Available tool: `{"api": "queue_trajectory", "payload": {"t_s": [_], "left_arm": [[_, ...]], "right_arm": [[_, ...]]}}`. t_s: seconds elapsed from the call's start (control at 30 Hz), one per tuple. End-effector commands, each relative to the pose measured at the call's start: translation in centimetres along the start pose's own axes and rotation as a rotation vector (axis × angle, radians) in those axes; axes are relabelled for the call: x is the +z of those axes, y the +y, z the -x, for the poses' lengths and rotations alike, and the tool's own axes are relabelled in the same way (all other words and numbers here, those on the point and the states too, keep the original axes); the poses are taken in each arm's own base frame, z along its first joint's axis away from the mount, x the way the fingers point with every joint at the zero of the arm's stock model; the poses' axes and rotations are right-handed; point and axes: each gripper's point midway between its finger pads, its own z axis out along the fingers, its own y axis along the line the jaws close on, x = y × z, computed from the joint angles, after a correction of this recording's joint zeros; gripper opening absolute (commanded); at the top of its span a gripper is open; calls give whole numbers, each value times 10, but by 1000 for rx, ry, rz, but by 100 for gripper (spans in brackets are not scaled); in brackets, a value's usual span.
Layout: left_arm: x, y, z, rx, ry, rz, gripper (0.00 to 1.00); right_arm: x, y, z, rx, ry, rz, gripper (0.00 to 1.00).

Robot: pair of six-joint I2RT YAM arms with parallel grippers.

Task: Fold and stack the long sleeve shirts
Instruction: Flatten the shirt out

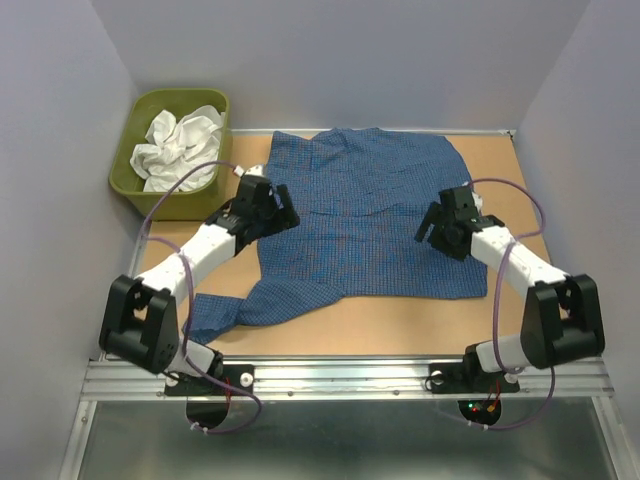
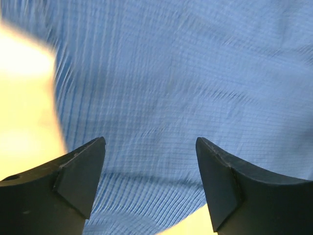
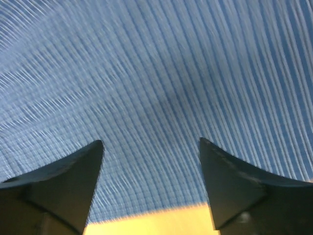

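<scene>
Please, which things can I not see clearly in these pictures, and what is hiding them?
- Top view: the white garment is crumpled in the green tub; its sleeves cannot be told apart.
- Top view: the left gripper and right gripper cover parts of the blue shirt; its details are too small.
- Wrist views: blurred cloth; which part of the shirt is unclear.

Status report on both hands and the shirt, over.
Left hand open above blue checked shirt, empty. Right hand open, empty. Shirt spread out, not folded. White garment in green tub; nothing in the way.
</scene>
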Motion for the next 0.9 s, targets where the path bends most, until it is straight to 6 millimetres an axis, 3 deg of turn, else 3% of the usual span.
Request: {"api": "queue_trajectory", "payload": {"t_s": [0.0,0.07,0.1,0.17,0.3,0.43,0.53,0.57,0.6,0.67,0.77,0.83,0.87], "left_arm": [[30,-25,36,93,-66,22,87],[40,-40,53,118,-91,13,88],[55,-37,47,130,-60,34,88],[65,-47,55,134,-60,25,87],[94,-36,32,129,26,71,85],[102,-19,-2,129,119,104,85],[95,2,-39,97,206,126,85],[87,10,-62,81,265,116,84],[82,16,-72,79,288,118,84],[72,29,-93,51,329,131,84],[45,60,-141,7,427,164,84],[32,60,-150,-21,442,139,84],[22,65,-165,-56,481,135,84]], "right_arm": [[14,40,47,-96,-86,79,88],[30,52,53,-119,-75,84,89],[34,59,59,-125,-85,104,89],[51,59,53,-151,-58,87,89],[70,52,42,-176,-27,51,89],[72,38,17,-193,40,38,89],[63,21,-13,-164,141,9,89],[56,9,-31,-163,195,-8,89],[55,11,-32,-153,200,-1,89],[44,-5,-56,-144,258,-14,89],[27,-20,-87,-93,331,-6,89],[13,-23,-107,-65,402,21,89],[6,-26,-116,-47,415,33,89]]}}
